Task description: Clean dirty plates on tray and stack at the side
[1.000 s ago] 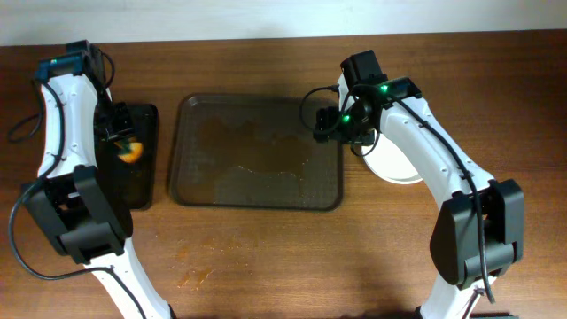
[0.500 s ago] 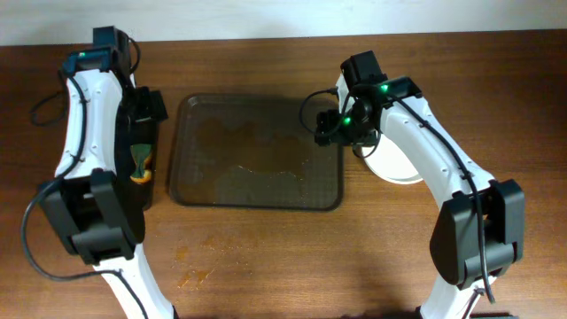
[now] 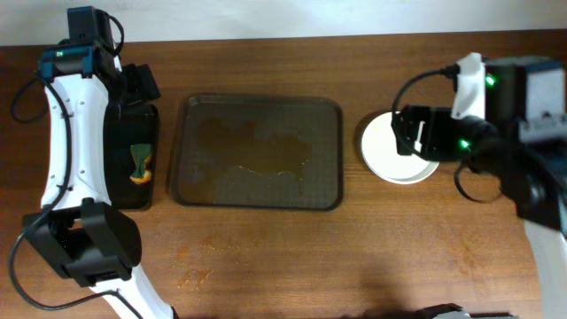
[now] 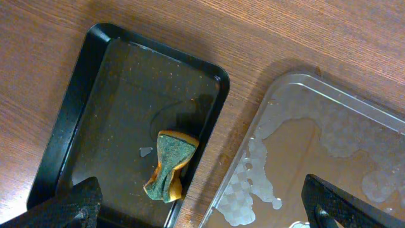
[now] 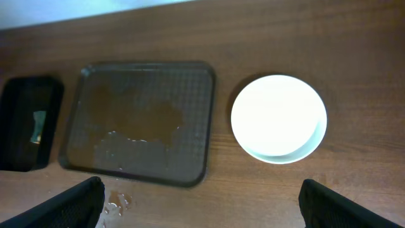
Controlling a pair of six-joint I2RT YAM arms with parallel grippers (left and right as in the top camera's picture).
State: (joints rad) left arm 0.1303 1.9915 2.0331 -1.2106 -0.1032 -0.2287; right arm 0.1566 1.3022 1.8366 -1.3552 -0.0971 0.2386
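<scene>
My right claw (image 5: 202, 206) hangs high with its fingers spread wide and nothing between them. The stack of round shallow plates (image 5: 278, 117) lies below it and a little ahead to its right. It rests on the brown wooden table (image 3: 266, 257), just beside the right-hand short edge of the large dark brown-grey rectangular tray (image 5: 139, 120) and not touching it. A white plate is on top and a pale blue-green rim peeks out beneath; I cannot tell whether a third sits under those.

The tray's long side runs across the table. It holds no plates, only a brownish film and wet patches.

My left claw (image 4: 202, 206) is also spread and empty, over the narrow black tray (image 4: 101, 114) where the crumpled green-and-yellow sponge (image 4: 168, 166) lies.

The plates being round, any approach suits them, and my right arm is much the nearer. I judge the job close to finished.
</scene>
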